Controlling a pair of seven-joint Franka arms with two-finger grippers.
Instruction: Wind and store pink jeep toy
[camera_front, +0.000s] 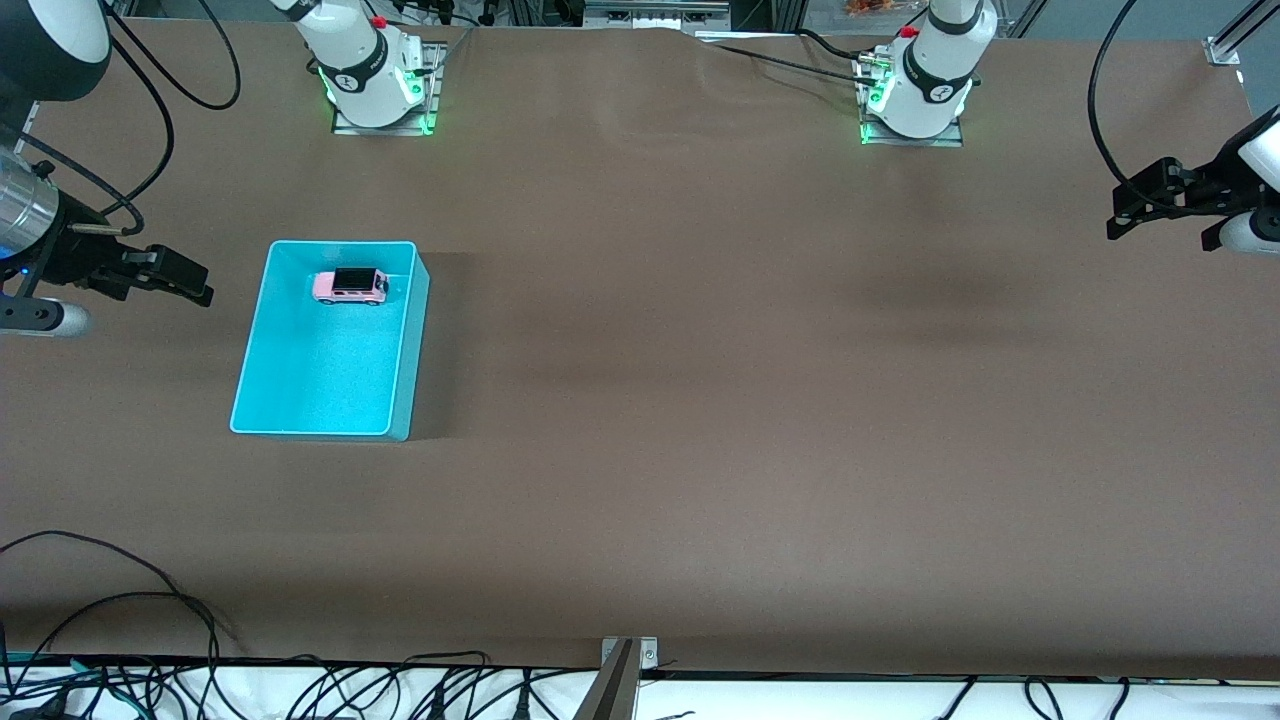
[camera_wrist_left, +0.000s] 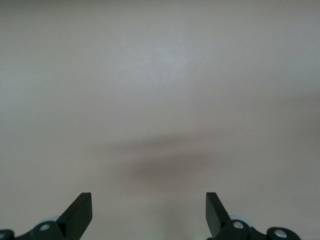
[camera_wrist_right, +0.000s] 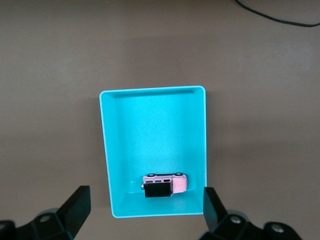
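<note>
The rectangular turquoise plastic bin (camera_front: 325, 400) sits toward the right arm's end of the table. The small boxy pink jeep toy (camera_front: 350, 286) with black roof lies inside, at the bin's end farther from the front camera, close against a wall. The right gripper (camera_front: 190, 283) hangs just beside the bin, jaws apart and empty. The left gripper (camera_front: 1130, 213) waits over the table's other end, jaws apart. Risk, as judged: a finger reaching for the toy strikes that wall and shifts the bin.
</note>
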